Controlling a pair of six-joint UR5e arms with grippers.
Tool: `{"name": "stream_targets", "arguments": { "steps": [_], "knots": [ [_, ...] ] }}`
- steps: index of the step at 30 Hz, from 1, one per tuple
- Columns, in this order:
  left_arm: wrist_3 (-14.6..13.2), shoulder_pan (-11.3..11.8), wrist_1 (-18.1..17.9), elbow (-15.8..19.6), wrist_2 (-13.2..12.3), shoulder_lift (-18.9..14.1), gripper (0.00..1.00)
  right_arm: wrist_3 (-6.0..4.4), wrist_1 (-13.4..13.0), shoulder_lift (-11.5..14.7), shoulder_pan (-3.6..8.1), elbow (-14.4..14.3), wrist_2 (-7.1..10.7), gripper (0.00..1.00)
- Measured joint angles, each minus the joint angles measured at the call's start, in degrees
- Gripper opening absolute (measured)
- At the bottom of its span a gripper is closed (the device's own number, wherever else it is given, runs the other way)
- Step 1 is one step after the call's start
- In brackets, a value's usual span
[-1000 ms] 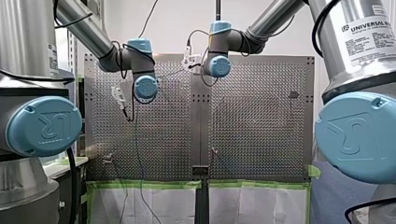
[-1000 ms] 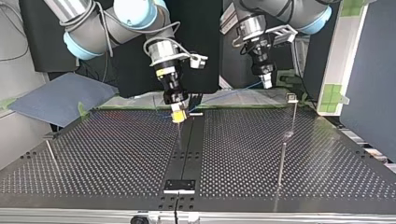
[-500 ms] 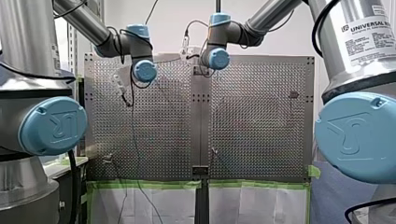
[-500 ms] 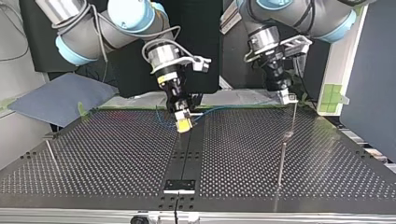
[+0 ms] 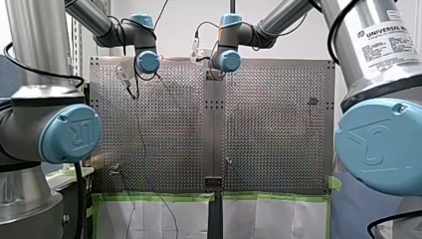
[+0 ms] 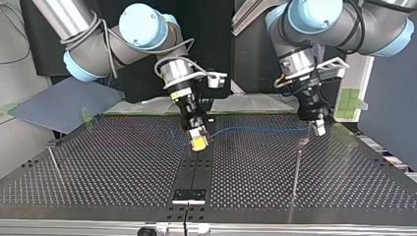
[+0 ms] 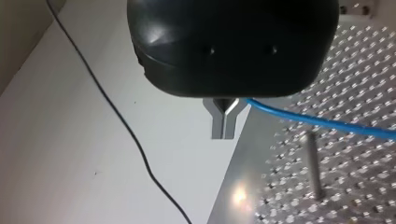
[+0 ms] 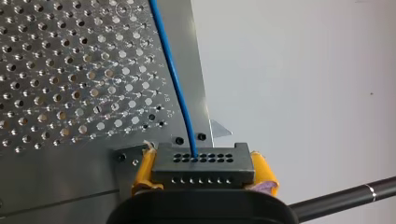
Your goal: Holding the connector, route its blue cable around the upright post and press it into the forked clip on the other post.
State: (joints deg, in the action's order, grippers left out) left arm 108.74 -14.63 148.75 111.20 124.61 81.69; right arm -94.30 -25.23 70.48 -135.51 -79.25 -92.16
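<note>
Right end effector (image 8: pixel 203 173) tight on dark, hole-dotted connector (image 8: pixel 203 164), blue cable (image 8: pixel 173 79) from its middle.

The connector (image 8: pixel 205 161) was half hidden by my right gripper (image 8: pixel 204 173); the blue cable (image 8: pixel 173 79) was too thin to trace in the front view.

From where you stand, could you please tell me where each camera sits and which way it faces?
Front view: behind and above the robot, looking over the table; both shoulders frame it.
Top view: across the table, facing the robot; my right gripper and my left gripper show, sides crossed.
Left wrist view: on my left wrist, looking along its metal fingers at a post.
Right wrist view: on my right wrist; yellow pads clamp the connector.
Shared: the blue cable, in top and both wrist views.
</note>
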Motion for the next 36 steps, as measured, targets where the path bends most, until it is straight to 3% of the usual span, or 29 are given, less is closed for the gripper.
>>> {"name": "stream_targets", "arguments": {
  "steps": [16,25,30,36],
  "knots": [
    [3.6,7.3,7.3,-7.3,-7.3,4.8,0.0,-0.29,3.9,-3.9,-0.07,7.7,0.34,0.0],
    [7.6,11.7,11.8,-11.7,-11.7,9.1,0.0,-0.3,5.2,-5.4,0.1,12.1,0.4,0.0],
    [10.2,14.5,14.5,-14.5,-14.5,10.9,0.0,-0.26,5.4,-5.9,0.13,13.3,0.39,0.0],
    [11.2,18.0,18.0,-18.0,-18.0,13.6,0.0,-0.02,5.5,-7.3,0.11,13.9,0.39,0.0]
  ]
}}
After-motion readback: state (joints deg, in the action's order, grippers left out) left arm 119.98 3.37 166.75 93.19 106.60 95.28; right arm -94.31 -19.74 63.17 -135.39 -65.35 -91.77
